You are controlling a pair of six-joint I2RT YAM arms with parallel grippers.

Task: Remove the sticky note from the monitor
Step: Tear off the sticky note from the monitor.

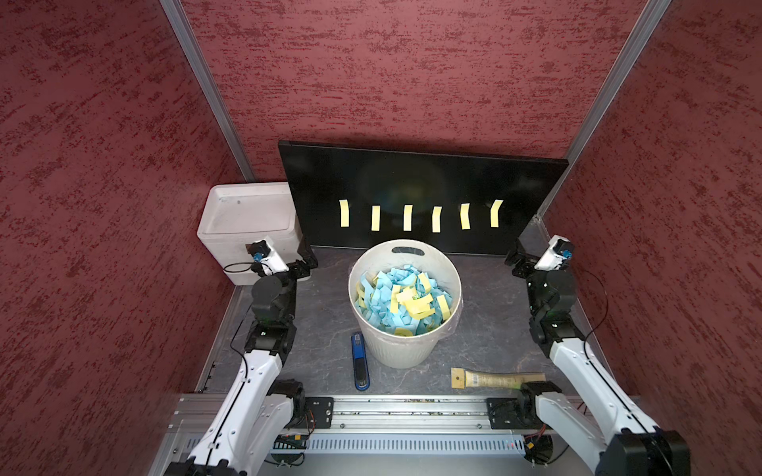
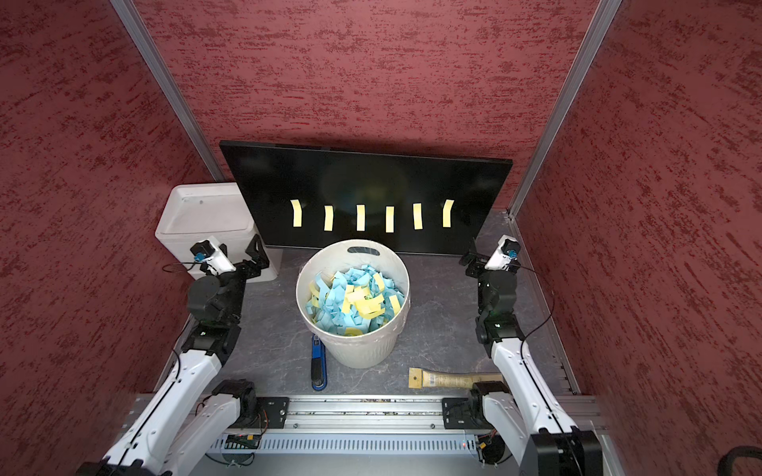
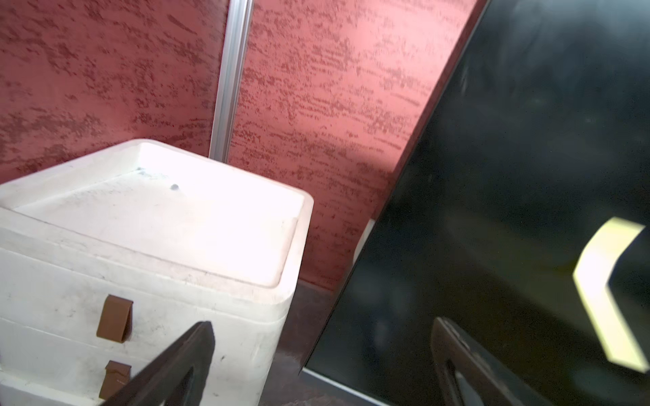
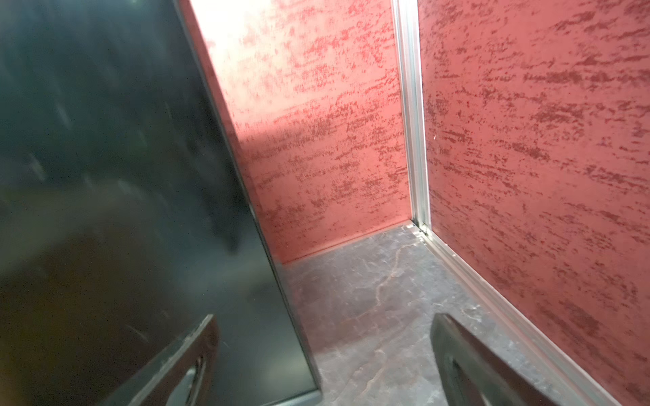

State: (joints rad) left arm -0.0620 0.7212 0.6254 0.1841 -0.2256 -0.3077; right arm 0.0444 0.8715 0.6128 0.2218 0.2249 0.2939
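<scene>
The cell is closed in by red textured walls [image 1: 103, 165], and a grey marbled table [image 1: 325, 296] is seen as its floor. The monitor [image 1: 412, 177] [image 2: 363, 173] is leaned against the back wall, its lower edge on the table and its dark face turned toward the arms. A white foam box [image 1: 247, 214] is set in the back left corner, just beside the monitor's left edge. A white waste bin [image 1: 404, 350] is placed in the middle of the table in front of the monitor and is filled with blue and yellow paper slips.

The left end effector [image 1: 306, 256] [image 3: 323, 325] is held near the monitor's lower left corner, in front of the foam box, with its jaws spread apart and nothing between them. The right end effector [image 1: 517, 257] [image 4: 323, 319] is held near the monitor's lower right corner, likewise spread apart and empty.

A wooden-handled paintbrush [image 1: 490, 378] is laid near the front right, and a blue stapler [image 1: 361, 362] lies just beside the bin's front. Six yellow sticky notes [image 1: 408, 217] are stuck in a row across the lower half of the monitor; the leftmost sticky note [image 3: 605, 291] is curled away from the glass.
</scene>
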